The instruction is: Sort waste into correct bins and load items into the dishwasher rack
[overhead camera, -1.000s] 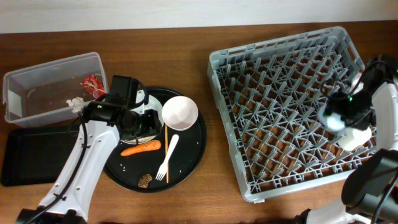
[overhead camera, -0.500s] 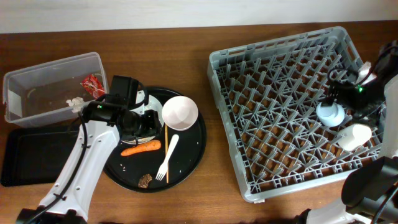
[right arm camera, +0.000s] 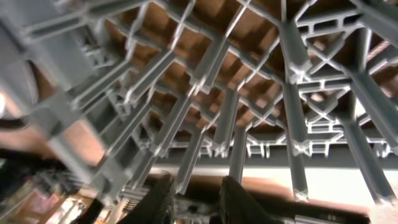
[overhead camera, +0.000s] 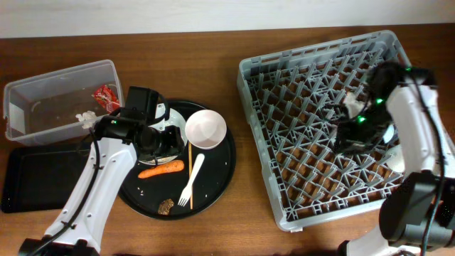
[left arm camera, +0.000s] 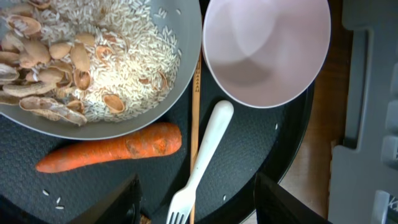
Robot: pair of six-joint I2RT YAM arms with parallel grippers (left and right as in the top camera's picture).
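Fork point(left arm camera: 205, 149) lies with its tines between the wide-spread fingers of the left gripper point(left arm camera: 198, 190), carrot point(left arm camera: 112, 148) just beyond.

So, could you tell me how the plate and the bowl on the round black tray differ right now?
The plate is grey and heaped with rice and shell scraps; the bowl is pinkish-white and empty. The plate is shallower and wider, the bowl deeper. Both are round and sit on the round black tray.
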